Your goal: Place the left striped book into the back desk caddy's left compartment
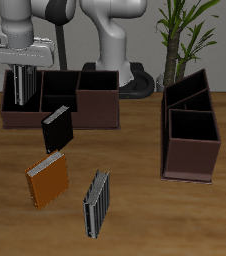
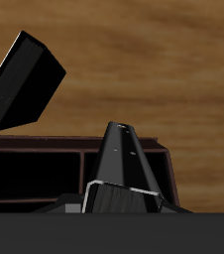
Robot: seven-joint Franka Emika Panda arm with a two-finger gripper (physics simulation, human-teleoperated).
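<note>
The hand (image 1: 23, 84) apparently clasps the striped book (image 1: 26, 88) over the left compartment (image 1: 23, 92).

An office-like desk setting is suggested, rendered in simulation. A wood-grain worktop (image 1: 135, 215) is seen, on which a long low dark-brown open-topped desk caddy (image 1: 60, 100), a taller dark-brown three-cell caddy (image 1: 190, 130) and several books are set. A green potted plant (image 1: 185, 35) stands behind.
</note>
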